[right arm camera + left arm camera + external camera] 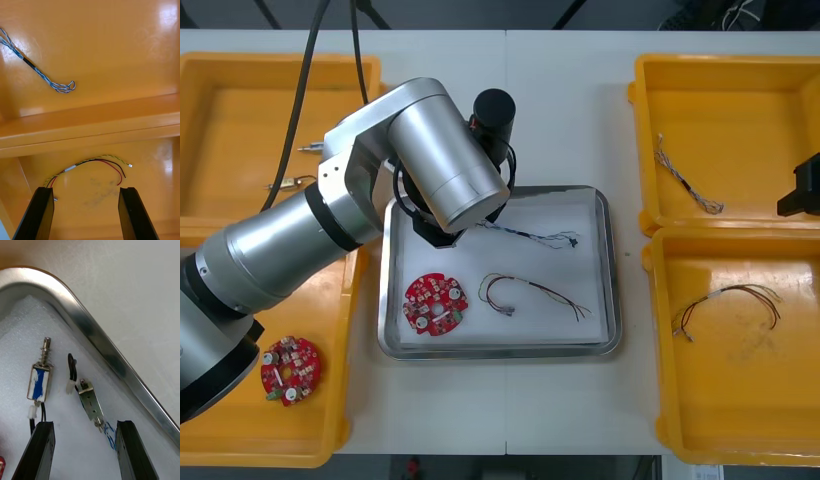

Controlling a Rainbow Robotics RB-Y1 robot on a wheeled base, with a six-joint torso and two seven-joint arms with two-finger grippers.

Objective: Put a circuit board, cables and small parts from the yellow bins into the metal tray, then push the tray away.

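My left arm (440,170) reaches over the far-left corner of the metal tray (608,270). The left gripper (85,427) is open just above the tray's white lining. Two small metal parts lie there beyond its fingertips, one marked blue (39,378) and one bare (90,403). The tray also holds a red circuit board (434,303), a red and yellow cable (530,292) and a blue and white cable (530,236). My right gripper (87,193) hangs open and empty over the right bins, above another red and yellow cable (93,165).
The far right bin (725,80) holds a blue and white cable (688,183). A circuit board (290,368) lies in the near left bin, and small metal parts (290,183) in the far left bin. Bare table lies beyond the tray rim (93,337).
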